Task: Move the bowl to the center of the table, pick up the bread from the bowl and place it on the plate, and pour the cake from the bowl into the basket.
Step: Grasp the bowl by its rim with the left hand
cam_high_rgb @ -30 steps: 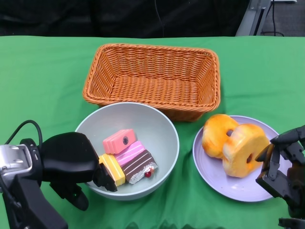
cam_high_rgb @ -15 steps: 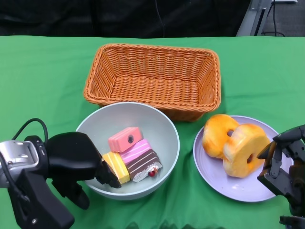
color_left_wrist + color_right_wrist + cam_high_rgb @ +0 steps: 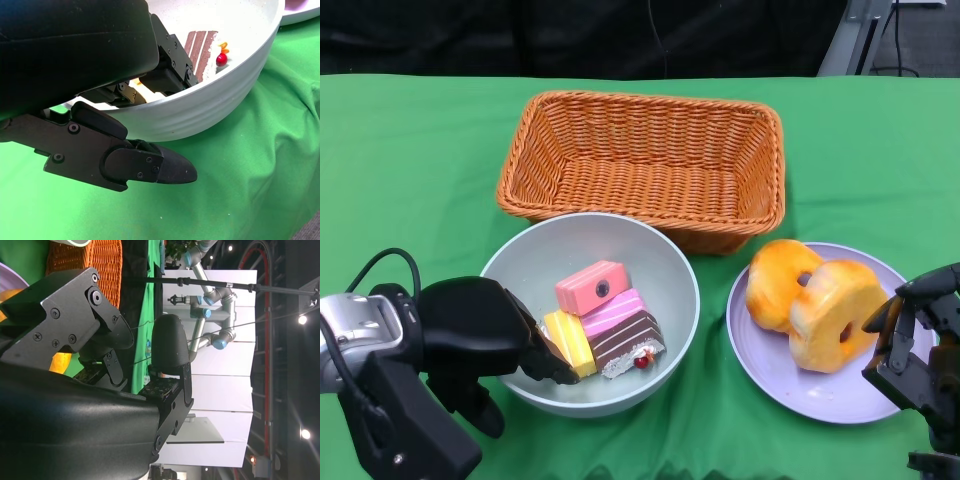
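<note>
Your left hand [image 3: 485, 335] straddles the near-left rim of the pale grey ceramic bowl [image 3: 660, 250], fingers inside, thumb beneath. Over the last second the bowl has crept right, its pink, yellow and chocolate cake slices [image 3: 603, 320] sliding with it: lifting seems imminent. Two golden bread rings [image 3: 815, 300] lie on the lilac plate [image 3: 770, 375]. The orange wicker basket [image 3: 640, 165] waits behind. Your right hand [image 3: 920, 345], nearly closed and empty, hovers beside the plate.

Green-clothed table [image 3: 410, 170] carries basket [image 3: 645, 165], bowl [image 3: 665, 265], apparently lilac plate [image 3: 760, 350].
</note>
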Robot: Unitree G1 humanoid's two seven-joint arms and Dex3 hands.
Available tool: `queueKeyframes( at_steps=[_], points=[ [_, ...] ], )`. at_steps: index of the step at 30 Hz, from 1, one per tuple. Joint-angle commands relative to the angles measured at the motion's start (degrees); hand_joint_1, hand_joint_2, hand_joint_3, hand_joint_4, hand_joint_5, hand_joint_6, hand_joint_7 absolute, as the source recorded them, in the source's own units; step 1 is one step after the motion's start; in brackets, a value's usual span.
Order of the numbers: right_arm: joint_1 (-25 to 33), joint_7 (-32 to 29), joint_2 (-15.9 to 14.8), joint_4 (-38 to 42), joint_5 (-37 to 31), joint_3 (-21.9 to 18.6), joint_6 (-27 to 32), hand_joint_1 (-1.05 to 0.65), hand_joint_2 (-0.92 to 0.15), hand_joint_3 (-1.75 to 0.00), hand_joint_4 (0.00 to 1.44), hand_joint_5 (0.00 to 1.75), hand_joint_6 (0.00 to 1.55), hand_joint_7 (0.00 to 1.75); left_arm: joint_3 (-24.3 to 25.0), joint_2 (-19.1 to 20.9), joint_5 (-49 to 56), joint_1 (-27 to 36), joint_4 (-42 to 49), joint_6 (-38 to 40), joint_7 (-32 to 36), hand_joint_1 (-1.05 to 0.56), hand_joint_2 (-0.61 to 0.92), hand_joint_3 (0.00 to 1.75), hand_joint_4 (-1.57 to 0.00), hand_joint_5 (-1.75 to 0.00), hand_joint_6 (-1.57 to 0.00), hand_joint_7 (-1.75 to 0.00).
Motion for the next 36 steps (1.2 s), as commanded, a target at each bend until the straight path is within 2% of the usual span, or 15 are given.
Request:
queueKeyframes(
  at_steps=[1,7,10,18,25,29,30,31,34,36],
  points=[
    [0.03,-0.3,0.05,-0.03,0.47,-0.46,-0.5,0.01,-0.47,-1.39,0.8,1.75,0.61,1.59,-0.46,0.47,0.51,0.64,-0.49,-0.05,0.25,-0.66,0.92,0.24,-0.64,-0.09,-0.61,-0.04],
    [0.19,-0.22,0.05,-0.13,0.51,-0.5,-0.46,0.01,-0.48,-1.37,0.81,1.75,0.61,1.59,-0.81,0.33,2.07,0.67,-0.17,-1.35,4.14,-0.61,0.92,0.22,-0.89,-0.18,-0.82,-0.1],
    [0.33,-0.69,0.25,-0.33,-0.07,-0.56,-0.48,0.01,-0.48,-1.37,0.81,1.75,0.61,1.58,-1.12,0.27,3.08,0.54,0.14,-1.72,5.85,-0.59,0.92,0.2,-0.95,-0.21,-0.89,-0.11],
    [0.69,-0.84,0.21,-0.85,-0.13,-0.36,-0.11,0.01,-0.49,-1.35,0.8,1.75,0.61,1.57,-2.24,-0.58,6.84,1.35,0.22,0.47,12.33,-0.54,0.92,0.17,-0.92,-0.19,-0.86,-0.07],
    [0.67,-0.51,0.02,-0.87,0.26,-0.28,-0.27,0.01,-0.49,-1.35,0.8,1.75,0.61,1.57,-4.64,-1.29,12.46,1.74,-0.28,4.58,20.52,-0.47,0.92,0.15,-0.95,-0.22,-0.92,-0.08],
    [0.74,-0.61,0.02,-0.85,0.06,-0.3,-0.11,0.01,-0.49,-1.34,0.8,1.75,0.61,1.56,-6.06,-2.39,13.67,1.51,0.99,5.3,25.0,-0.37,0.92,0.13,-0.99,-0.27,-1.0,-0.11],
    [0.73,-0.52,-0.01,-0.79,0.13,-0.28,-0.21,0.02,-0.49,-1.34,0.79,1.75,0.61,1.56,-6.23,-2.57,13.75,1.44,1.63,4.88,26.93,-0.34,0.92,0.1,-1.01,-0.32,-1.03,-0.11],
    [0.69,-0.45,-0.06,-0.73,0.22,-0.28,-0.25,0.02,-0.5,-1.34,0.79,1.75,0.61,1.56,-6.45,-2.77,13.83,1.34,2.33,4.56,28.8,-0.33,0.92,0.07,-0.98,-0.48,-1.07,-0.09],
    [0.58,-0.8,0.04,-0.6,-0.24,-0.43,-0.39,0.03,-0.5,-1.33,0.79,1.75,0.61,1.55,-7.39,-3.35,14.57,0.96,4.33,4.32,34.13,-0.3,0.92,0.02,-0.74,-1.21,-1.16,-0.05],
    [0.58,-0.88,0.12,-0.68,-0.25,-0.45,-0.27,0.03,-0.5,-1.34,0.79,1.75,0.62,1.55,-8.13,-3.99,15.56,0.77,6.0,4.4,39.2,-0.29,0.91,0.01,-0.67,-1.51,-1.2,-0.06]
  ],
)
